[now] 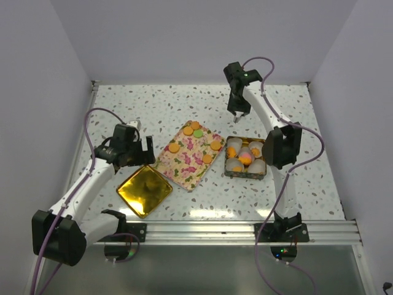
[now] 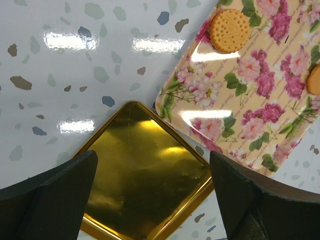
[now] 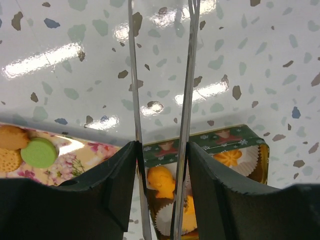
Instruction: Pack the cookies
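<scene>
Several cookies, such as an orange one (image 1: 174,148) and a green one (image 1: 198,133), lie on a floral tray (image 1: 184,169) mid-table. To its right is a green tin (image 1: 244,176) of white paper cups (image 1: 256,166), several holding orange cookies (image 1: 245,158). Behind the tin, my right gripper (image 1: 238,114) holds metal tongs (image 3: 186,90), whose thin blades stick out past the fingers with nothing between them. The right wrist view looks past my right gripper (image 3: 162,150) to the tin (image 3: 220,139) and a green cookie (image 3: 39,152). My left gripper (image 1: 136,150) is open and empty above a gold lid (image 1: 144,190).
The left wrist view shows the gold lid (image 2: 135,140) lying face-up under my left gripper (image 2: 152,170), its corner touching the floral tray (image 2: 250,105), on which an orange cookie (image 2: 229,30) lies. White walls close in the speckled table (image 1: 307,123) on three sides.
</scene>
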Controlling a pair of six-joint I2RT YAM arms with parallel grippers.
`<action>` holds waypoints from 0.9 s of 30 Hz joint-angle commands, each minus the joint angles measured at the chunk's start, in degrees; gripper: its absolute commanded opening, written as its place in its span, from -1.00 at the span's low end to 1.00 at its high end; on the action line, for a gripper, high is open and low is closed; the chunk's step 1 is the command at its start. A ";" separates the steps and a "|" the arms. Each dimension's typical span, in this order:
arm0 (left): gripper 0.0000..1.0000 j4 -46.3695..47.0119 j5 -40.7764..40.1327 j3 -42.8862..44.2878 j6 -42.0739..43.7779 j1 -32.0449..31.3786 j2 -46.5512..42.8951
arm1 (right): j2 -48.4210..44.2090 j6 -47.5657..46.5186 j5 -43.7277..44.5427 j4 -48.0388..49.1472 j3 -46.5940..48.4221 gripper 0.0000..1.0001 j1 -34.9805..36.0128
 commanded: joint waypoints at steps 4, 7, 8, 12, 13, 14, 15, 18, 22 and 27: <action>1.00 -5.52 -2.68 2.06 -0.90 -0.40 -2.29 | 0.18 1.64 -5.62 9.15 -6.54 -0.06 0.43; 1.00 -6.40 -0.75 1.89 -1.95 -0.40 -2.12 | 1.76 1.99 -8.78 12.23 -9.80 -0.06 0.69; 1.00 -6.41 -0.74 1.54 -4.13 -0.40 -2.20 | 2.38 2.34 -9.58 12.85 -10.25 -0.05 0.69; 1.00 -7.37 0.32 1.45 -6.17 -0.40 -1.94 | 5.19 2.08 -12.65 14.96 -10.16 -0.02 0.69; 1.00 -7.55 -0.38 1.01 -6.44 -0.40 -2.03 | 5.98 1.90 -13.27 15.31 -9.29 0.02 0.69; 1.00 -7.72 -0.74 0.92 -6.70 -0.40 -1.94 | 7.47 1.64 -13.54 15.14 -8.67 0.05 0.69; 1.00 -8.07 -1.26 0.83 -7.49 -0.40 -1.77 | 8.35 0.86 -13.71 14.88 -8.06 0.08 0.61; 0.98 -9.04 -1.79 -0.13 -9.15 -0.75 -0.45 | 10.20 -0.20 -13.28 13.82 -6.21 0.13 0.26; 0.94 -8.61 -2.58 -1.98 -12.06 -3.20 -0.18 | 8.89 -0.38 -13.54 16.19 -8.58 0.27 -1.06; 0.88 -8.87 -4.60 -3.12 -17.16 -10.58 1.13 | 11.25 -1.44 -16.44 14.89 -4.12 0.40 -3.61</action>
